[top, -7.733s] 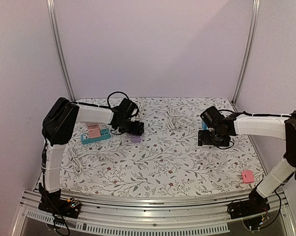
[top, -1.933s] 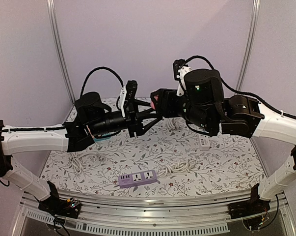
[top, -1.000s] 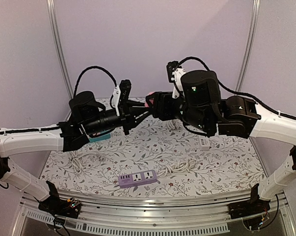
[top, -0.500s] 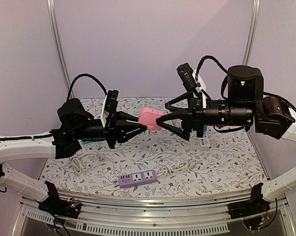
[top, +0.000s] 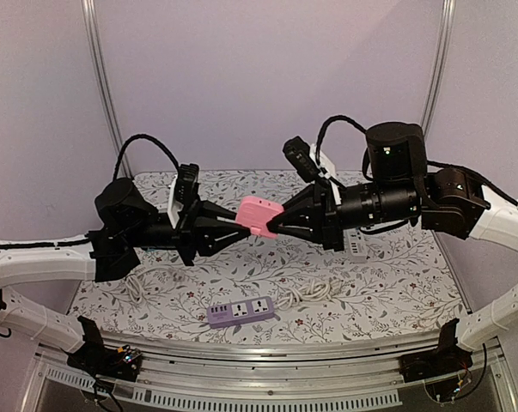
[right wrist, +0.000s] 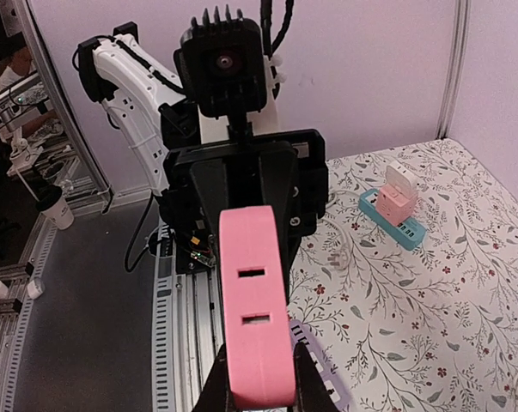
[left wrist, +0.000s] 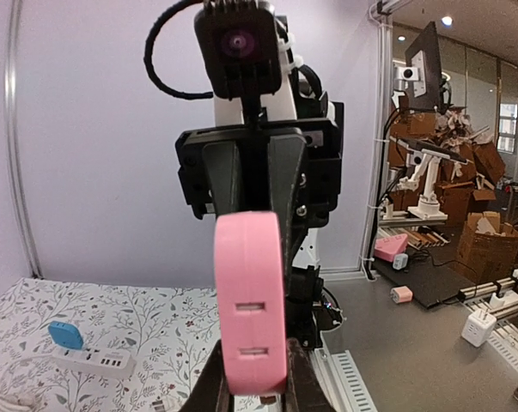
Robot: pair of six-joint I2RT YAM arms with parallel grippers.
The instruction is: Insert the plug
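The plug (top: pixel 259 215) is a flat pink block with two slots on its narrow edge, held in mid-air above the middle of the table. My left gripper (top: pixel 242 225) comes in from the left and is shut on its lower end. My right gripper (top: pixel 274 225) comes in from the right and is shut on the opposite end. In the left wrist view the plug (left wrist: pixel 250 300) stands upright between my fingers (left wrist: pixel 300 388), with the right gripper's black body behind it. The right wrist view shows the plug (right wrist: pixel 257 318) pinched the same way.
A purple power strip (top: pixel 241 310) lies near the table's front edge, with a white cable (top: pixel 320 290) coiled to its right. A white power strip (top: pixel 356 247) sits under the right arm. A teal strip carrying a pink adapter (right wrist: pixel 394 204) lies at the table's far left.
Half a second ago the right gripper's fingers stood open around the plug; now they are shut on it. Both arms have shifted slightly left with it.
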